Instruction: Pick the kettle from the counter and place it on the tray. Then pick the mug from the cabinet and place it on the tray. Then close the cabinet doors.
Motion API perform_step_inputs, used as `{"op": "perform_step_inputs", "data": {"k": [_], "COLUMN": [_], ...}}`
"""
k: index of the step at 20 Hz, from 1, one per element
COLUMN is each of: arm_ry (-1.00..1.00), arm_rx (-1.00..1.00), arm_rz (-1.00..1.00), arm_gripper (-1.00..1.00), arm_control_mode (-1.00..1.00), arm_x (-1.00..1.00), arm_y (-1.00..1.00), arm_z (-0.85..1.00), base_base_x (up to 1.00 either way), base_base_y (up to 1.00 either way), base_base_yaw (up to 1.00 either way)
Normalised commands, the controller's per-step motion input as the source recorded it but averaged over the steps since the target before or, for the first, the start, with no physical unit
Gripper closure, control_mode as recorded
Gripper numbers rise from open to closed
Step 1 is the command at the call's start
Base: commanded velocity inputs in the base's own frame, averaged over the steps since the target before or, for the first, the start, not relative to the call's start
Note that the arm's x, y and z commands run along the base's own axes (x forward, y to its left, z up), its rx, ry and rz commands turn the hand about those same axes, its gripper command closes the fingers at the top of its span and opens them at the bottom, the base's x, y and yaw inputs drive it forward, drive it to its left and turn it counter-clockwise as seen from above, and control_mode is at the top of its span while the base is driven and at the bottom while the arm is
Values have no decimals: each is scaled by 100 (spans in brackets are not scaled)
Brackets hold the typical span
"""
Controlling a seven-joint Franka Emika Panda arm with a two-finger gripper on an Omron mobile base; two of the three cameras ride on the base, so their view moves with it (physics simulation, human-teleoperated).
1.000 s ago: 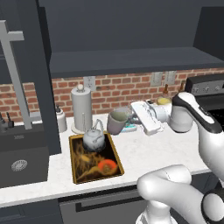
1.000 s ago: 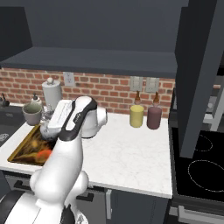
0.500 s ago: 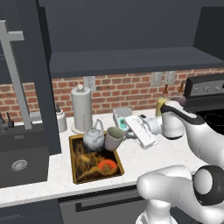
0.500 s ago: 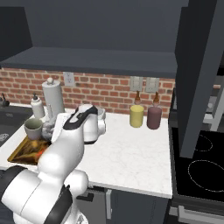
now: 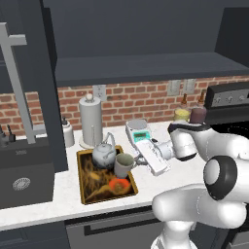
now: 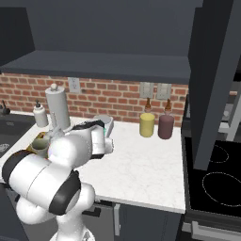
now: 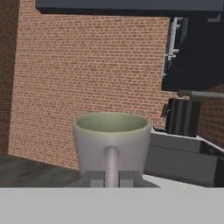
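In the left base view, you had the mug (image 5: 123, 164) near the middle of the frame, carried by its handle in the gripper (image 5: 136, 161), which came in from the right. It hung over the right part of the tray (image 5: 83, 193), just right of the kettle (image 5: 104, 154), which already sat at the tray's far end. So you were on the second step, about to set the mug down. The next move called for lowering it onto bare tray clear of the kettle, then letting go. I could not tell from here whether its base touched the tray yet. Against the picture from a second earlier, the hand had swung leftward and down from the upper right, where the mug was then held high beside the roll holder (image 5: 90, 121).

In the right base view, the arm's white bulk at lower left hid most of it; the mug (image 6: 40, 145) peeped out at the left edge, by the tray. A second earlier the mug had ridden higher up that left side.

In the hand view, the mug (image 7: 112, 141) stood upright at lower centre, its handle clenched between the fingertips (image 7: 92, 178), brick wall behind. The cabinet doors (image 7: 192, 48) at upper right were, I judged, unclosed, left for the last step.
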Motion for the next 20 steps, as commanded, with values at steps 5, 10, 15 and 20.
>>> {"op": "perform_step_inputs", "data": {"k": [5,10,15,20], "arm_ry": [5,14,7,0], "arm_rx": [-11,-14,-7,-1], "arm_rz": [0,-2,-3,-3], "arm_gripper": [100,100,100,100], "arm_control_mode": [-100,-100,-100,-100], "arm_x": [7,14,24,26], "arm_y": [13,22,22,14], "arm_z": [-54,-42,-36,-35], "base_base_x": [0,0,0,0], "base_base_y": [0,0,0,0], "base_base_yaw": [0,0,0,0]}}
